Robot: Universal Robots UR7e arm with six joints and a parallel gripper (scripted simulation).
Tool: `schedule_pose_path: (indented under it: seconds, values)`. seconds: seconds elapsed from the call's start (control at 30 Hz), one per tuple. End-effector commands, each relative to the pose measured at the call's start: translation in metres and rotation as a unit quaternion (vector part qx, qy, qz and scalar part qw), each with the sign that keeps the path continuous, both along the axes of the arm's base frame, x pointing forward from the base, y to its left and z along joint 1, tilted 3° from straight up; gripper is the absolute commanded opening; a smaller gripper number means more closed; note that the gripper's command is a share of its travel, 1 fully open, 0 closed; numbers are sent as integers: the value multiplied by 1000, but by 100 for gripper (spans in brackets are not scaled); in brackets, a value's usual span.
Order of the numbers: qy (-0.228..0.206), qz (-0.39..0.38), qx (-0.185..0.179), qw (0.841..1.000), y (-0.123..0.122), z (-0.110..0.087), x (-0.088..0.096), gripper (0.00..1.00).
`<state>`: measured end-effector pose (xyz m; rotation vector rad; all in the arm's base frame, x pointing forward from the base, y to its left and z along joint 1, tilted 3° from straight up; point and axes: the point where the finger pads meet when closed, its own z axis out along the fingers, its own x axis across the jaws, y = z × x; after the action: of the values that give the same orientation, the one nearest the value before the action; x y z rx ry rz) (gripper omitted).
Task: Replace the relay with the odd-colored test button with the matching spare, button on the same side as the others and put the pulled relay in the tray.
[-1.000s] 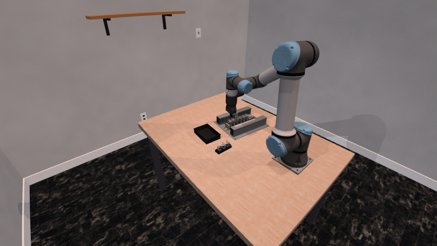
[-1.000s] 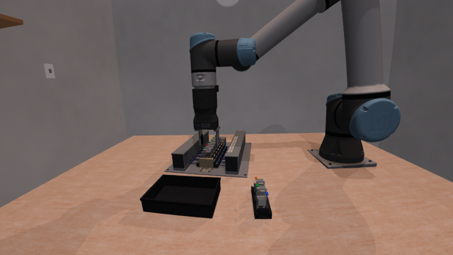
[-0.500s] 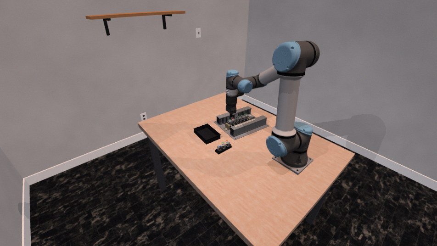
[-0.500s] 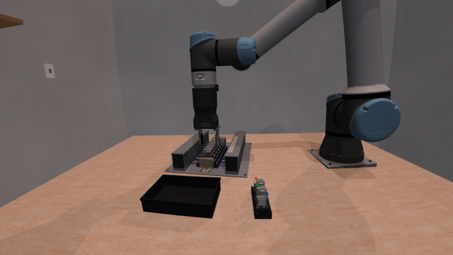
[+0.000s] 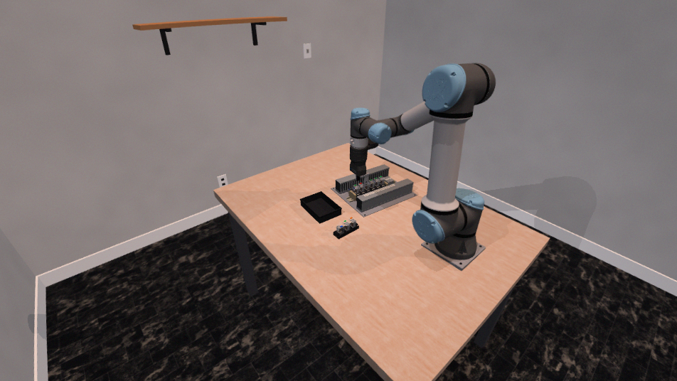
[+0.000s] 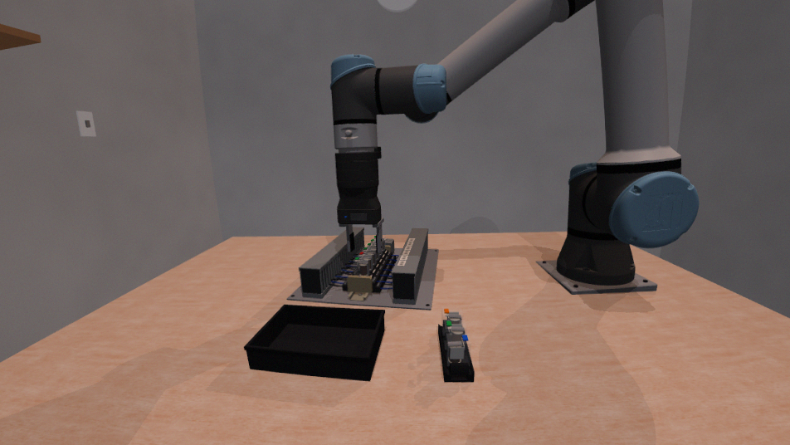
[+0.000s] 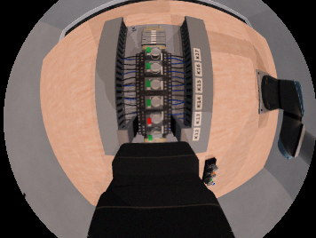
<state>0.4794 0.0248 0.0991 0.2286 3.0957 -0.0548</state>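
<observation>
Your tool [image 6: 364, 242] [image 7: 154, 122] stood spread between the grey ducts, seemingly near the red-buttoned relay [image 7: 155, 118], low center in the wrist view.

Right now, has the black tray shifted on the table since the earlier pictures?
No. The black tray keeps its place in front of the grey mounting plate, in the top and exterior views.
</observation>
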Motion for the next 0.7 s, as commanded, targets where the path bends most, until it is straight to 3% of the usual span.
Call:
schedule_pose_path:
  seconds: [0.0,0.67]
  values:
    - [-1,0,0,1000,0,1,0,100]
    - [-1,0,0,1000,0,-7,1,100]
